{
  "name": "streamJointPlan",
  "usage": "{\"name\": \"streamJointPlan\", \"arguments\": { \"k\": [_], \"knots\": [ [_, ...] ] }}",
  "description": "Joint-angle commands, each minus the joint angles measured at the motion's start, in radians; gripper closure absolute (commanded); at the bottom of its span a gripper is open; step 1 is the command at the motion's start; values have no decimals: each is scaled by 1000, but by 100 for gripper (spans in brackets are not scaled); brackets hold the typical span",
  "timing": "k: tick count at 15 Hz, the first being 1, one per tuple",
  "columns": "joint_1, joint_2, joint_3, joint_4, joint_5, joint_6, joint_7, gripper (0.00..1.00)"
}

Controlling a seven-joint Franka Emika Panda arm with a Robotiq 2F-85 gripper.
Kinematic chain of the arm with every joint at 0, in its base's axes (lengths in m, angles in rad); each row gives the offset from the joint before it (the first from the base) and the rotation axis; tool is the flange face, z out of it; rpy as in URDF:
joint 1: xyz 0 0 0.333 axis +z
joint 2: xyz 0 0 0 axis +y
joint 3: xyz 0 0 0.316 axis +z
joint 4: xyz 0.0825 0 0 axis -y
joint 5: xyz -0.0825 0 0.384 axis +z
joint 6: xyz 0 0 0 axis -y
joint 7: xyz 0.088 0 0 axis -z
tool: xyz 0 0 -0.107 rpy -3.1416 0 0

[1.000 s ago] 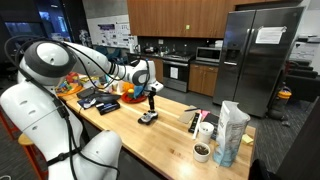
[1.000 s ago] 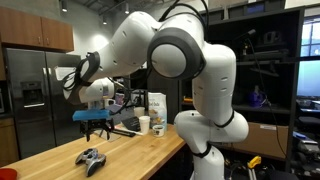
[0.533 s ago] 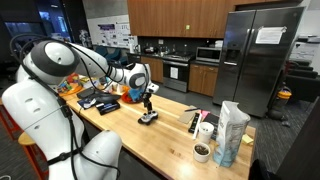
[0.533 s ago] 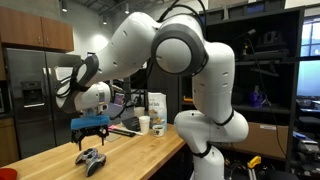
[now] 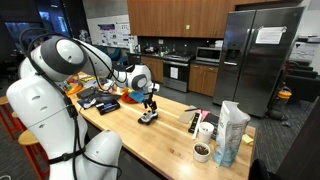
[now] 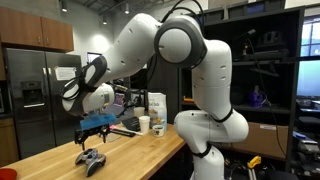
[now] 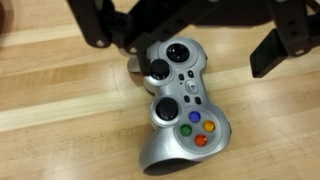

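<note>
Jaws were spread wide, nothing clamped. My gripper [image 6: 92, 138] hung pointing down right over the game controller [image 7: 180, 105], close above it, no contact that I could make out.

Wrist view: one finger [image 7: 95, 28] sat at 10 o'clock of the controller and the other finger [image 7: 283, 48] at 2 o'clock, the first overlapping its shell in the view, the second clear of it. Controller lay flat and face up on the wooden table [image 5: 172, 138]. Two sticks ran up its middle, coloured buttons sat at its 5 o'clock, and one grip ran off toward 6 o'clock.

In an exterior view the controller [image 5: 148, 118] sat by itself mid-table. A pale bag [image 5: 231, 133] and white cups [image 5: 206, 128] were well apart at its 3 o'clock, a white bowl [image 5: 201, 152] at 4 o'clock, clutter [image 5: 100, 98] at 10 o'clock. Steel fridge [image 5: 258, 55] stood far back at 2 o'clock.
</note>
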State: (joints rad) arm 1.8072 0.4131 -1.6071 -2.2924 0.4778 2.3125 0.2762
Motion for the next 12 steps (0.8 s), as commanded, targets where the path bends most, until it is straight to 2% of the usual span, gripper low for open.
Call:
{"name": "streamJointPlan", "arguments": {
  "k": [1, 5, 6, 12],
  "knots": [
    [-39, -112, 33, -12, -47, 63, -21, 0],
    [-114, -193, 121, -17, -40, 139, -6, 0],
    [-124, -163, 129, -16, 24, 130, -48, 0],
    [-195, -154, 206, -39, 90, 130, -86, 0]
  ]
}}
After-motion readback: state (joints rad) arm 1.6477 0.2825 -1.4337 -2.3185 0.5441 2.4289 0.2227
